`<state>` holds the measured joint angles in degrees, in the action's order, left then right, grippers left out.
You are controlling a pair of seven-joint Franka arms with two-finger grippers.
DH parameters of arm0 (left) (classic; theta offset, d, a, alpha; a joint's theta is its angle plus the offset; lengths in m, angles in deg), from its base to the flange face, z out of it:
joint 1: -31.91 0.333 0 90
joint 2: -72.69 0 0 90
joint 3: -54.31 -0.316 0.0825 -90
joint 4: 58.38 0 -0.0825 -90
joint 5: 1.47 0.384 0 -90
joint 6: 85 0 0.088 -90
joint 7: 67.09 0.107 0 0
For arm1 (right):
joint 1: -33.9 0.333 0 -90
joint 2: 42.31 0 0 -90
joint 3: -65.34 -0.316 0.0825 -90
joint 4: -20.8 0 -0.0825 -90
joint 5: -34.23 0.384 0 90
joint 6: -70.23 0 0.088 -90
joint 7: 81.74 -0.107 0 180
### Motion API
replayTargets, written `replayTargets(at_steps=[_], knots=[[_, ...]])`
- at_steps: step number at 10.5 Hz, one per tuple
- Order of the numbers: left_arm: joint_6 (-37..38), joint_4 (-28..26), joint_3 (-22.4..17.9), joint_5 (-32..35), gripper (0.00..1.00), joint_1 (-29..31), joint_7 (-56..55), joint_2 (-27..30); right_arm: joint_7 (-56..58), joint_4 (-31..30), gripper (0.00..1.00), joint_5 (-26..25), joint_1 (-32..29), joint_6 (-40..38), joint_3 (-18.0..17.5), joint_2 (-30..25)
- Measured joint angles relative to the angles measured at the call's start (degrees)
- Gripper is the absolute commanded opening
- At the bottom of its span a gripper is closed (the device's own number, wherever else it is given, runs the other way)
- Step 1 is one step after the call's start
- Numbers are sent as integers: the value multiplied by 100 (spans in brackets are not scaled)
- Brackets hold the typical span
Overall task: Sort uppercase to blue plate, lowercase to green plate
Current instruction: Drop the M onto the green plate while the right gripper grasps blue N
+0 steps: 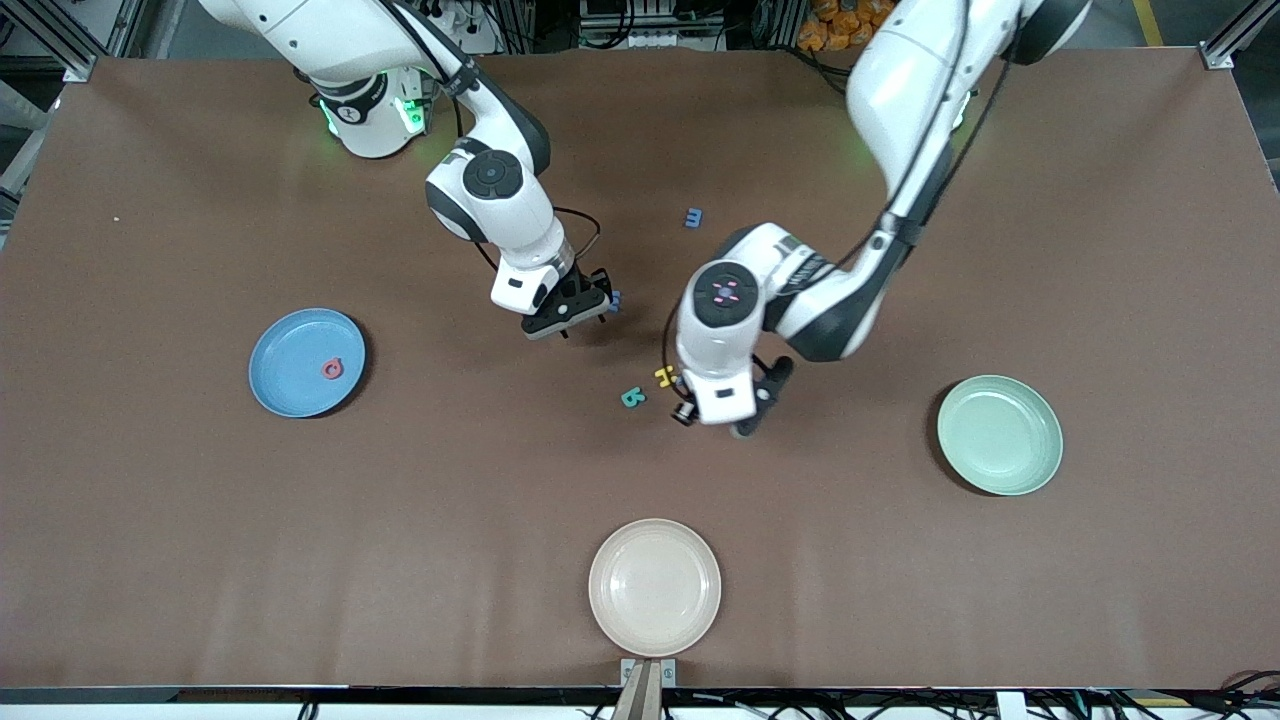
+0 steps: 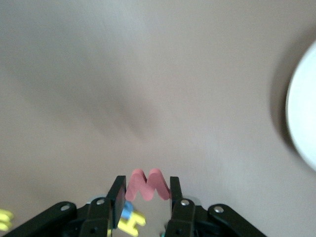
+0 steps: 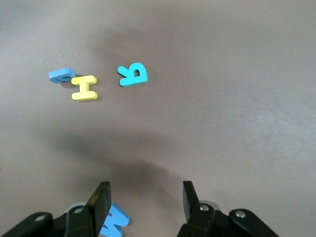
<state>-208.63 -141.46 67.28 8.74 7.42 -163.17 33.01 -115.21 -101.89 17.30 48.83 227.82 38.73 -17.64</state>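
- The round sky-blue plate (image 1: pixel 290 372) holds a red round foam letter (image 1: pixel 333 369); the pale mint-green plate (image 1: pixel 1000 434) and cream plate (image 1: pixel 655 587) hold nothing.
- Only the left wrist view shows the left gripper (image 2: pixel 146 190) pinching the red foam w (image 2: pixel 147 185).
- The right wrist view shows the right gripper (image 3: pixel 145 197) spread above the brown table (image 1: pixel 200 550), beside a blue foam M (image 3: pixel 114 220), with the yellow H (image 3: pixel 84 88) and teal R (image 3: pixel 133 74) near each other.

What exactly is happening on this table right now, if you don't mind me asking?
Two robot arms are sorting small foam letters onto plates. The left gripper is shut on a red foam w, raised over the brown table near the yellow H and teal R. The right gripper hangs open just above a blue foam M lying on the table. A red round letter already lies in the sky-blue plate; the pale green plate and the cream plate hold nothing.
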Motion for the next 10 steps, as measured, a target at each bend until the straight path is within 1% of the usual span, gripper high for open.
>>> replayTargets(at_steps=[1, 2, 3, 4, 6, 8, 10], knots=[[49, -307, 213, -13, 0, 598, 363, 266, -113, -7, 67, -2, 38, 49, -5, 70], [187, -646, 469, -31, 0, 1317, 868, 513, -236, -11, 67, -6, 68, 66, -10, 143], [398, -875, 663, -45, 0, 1911, 1362, 643, -347, -25, 67, -8, 82, 103, -13, 202], [625, -1023, 767, -51, 0, 2371, 1838, 687, -478, -39, 67, -11, 111, 178, -21, 261], [985, -1173, 799, -55, 0, 3114, 2722, 685, -684, -123, 66, -15, 225, 224, -34, 330], [1344, -1189, 817, -58, 0, 3773, 3559, 691, -820, -203, 64, -15, 269, 225, -39, 413], [1547, -1190, 836, -59, 0, 4226, 4217, 697, -906, -223, 63, -16, 350, 231, -43, 515]])
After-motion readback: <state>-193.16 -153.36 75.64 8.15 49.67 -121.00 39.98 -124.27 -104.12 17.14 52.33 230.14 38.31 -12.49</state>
